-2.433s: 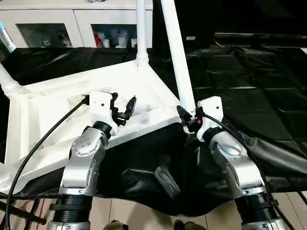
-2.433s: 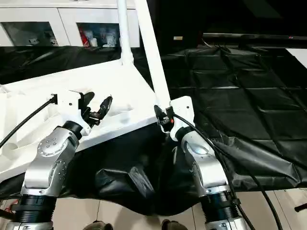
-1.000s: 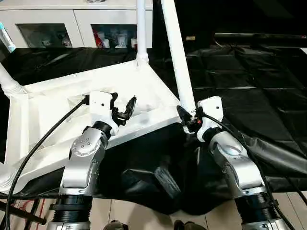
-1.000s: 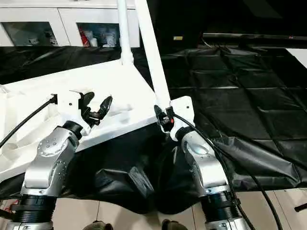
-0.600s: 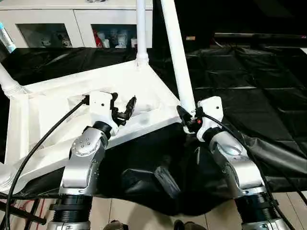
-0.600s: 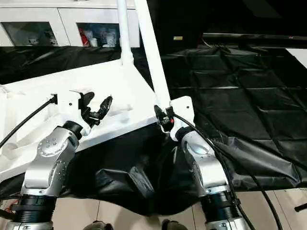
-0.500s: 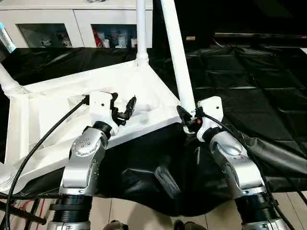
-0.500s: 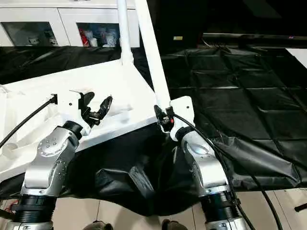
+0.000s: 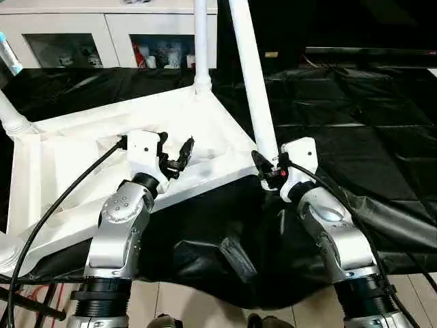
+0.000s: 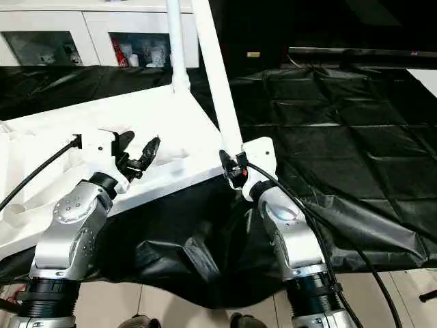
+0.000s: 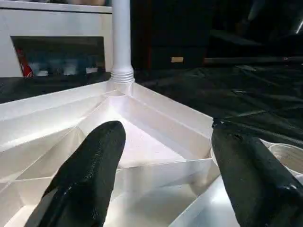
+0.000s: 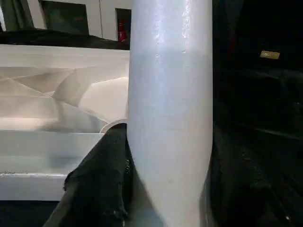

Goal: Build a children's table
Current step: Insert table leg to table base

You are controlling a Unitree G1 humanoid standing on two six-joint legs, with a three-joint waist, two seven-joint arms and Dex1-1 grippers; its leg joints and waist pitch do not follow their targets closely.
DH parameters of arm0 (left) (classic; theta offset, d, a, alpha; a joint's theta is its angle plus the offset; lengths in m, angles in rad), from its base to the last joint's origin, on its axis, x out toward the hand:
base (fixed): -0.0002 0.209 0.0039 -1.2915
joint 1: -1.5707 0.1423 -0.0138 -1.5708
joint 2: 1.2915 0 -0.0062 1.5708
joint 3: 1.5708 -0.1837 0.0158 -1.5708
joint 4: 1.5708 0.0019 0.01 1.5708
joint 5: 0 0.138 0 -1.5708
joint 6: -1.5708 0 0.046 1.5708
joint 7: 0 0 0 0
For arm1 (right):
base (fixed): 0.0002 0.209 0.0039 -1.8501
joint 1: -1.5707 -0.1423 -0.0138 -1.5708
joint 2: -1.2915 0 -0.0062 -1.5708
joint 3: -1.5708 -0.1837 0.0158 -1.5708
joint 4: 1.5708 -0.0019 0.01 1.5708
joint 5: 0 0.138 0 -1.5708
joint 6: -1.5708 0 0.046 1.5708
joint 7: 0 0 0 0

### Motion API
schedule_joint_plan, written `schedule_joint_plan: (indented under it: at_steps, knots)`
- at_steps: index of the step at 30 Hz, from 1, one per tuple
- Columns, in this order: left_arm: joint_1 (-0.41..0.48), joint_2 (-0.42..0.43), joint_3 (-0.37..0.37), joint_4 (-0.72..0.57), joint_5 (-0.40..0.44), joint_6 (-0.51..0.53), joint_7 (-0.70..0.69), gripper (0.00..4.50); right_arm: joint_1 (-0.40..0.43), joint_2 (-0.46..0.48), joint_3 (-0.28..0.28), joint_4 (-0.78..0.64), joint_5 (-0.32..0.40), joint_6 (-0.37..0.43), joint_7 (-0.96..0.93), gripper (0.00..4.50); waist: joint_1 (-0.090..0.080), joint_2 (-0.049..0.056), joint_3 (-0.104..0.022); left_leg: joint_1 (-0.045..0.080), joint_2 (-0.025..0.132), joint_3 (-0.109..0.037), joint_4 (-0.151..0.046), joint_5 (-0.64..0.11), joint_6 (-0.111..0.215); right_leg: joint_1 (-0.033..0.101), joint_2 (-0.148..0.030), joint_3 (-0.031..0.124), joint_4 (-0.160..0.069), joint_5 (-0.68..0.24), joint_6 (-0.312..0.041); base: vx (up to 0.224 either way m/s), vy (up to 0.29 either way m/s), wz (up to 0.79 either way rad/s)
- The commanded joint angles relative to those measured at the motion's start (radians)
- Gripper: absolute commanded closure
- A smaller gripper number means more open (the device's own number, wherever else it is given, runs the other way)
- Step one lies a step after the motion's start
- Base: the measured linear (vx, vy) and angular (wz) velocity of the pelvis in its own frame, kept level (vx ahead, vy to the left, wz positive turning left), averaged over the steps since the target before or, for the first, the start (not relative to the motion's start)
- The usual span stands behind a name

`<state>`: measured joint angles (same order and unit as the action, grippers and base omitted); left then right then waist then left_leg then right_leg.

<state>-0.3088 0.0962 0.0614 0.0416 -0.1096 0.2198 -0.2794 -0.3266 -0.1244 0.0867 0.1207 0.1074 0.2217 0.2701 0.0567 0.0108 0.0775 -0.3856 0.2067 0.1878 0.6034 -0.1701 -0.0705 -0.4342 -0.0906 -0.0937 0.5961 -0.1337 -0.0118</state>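
The children's table top (image 9: 82, 147) lies upside down on a black sheet, ribbed underside up. One white leg (image 9: 201, 41) stands upright in the far corner socket, and another leg (image 9: 9, 117) rises at the left corner. My right gripper (image 9: 268, 172) is shut on the base of a third leg (image 9: 252, 82), which leans slightly at the near right corner. In the right wrist view that leg (image 12: 170, 118) fills the gap between my fingers (image 12: 102, 189). My left gripper (image 9: 179, 154) hovers open over the ribs with nothing in it; the left wrist view shows its fingers (image 11: 90, 175) apart above the underside.
White cabinets (image 9: 68, 34) with glass doors stand behind the work area. The black sheet (image 9: 355, 123) covers the surface to the right and hangs crumpled over the near edge. A black cable (image 9: 48, 219) runs from my left wrist across the table top.
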Motion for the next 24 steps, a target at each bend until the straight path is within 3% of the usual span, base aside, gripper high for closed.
schedule_joint_plan:
  at_steps: [1, 24]
  knots:
    - [-0.005, 0.0, -0.007, -0.015, 0.005, 0.006, 0.004, 1.14, -0.002, -0.002, -0.004, -0.008, 0.004, -0.007, 0.002, 2.63, 0.001, 0.0, -0.095, 0.011, 0.011, -0.007, -0.06, -0.21, 0.044, 0.066, -0.034, 0.042, -0.071, -0.293, -0.121, 0.0, 0.0, 0.0]
    - [-0.005, 0.0, -0.007, -0.015, 0.005, 0.006, 0.004, 1.14, -0.002, -0.002, -0.004, -0.008, 0.004, -0.007, 0.002, 2.63, 0.001, 0.0, -0.096, 0.01, 0.01, -0.007, -0.059, -0.209, 0.044, 0.067, -0.034, 0.042, -0.071, -0.293, -0.119, 0.0, 0.0, 0.0]
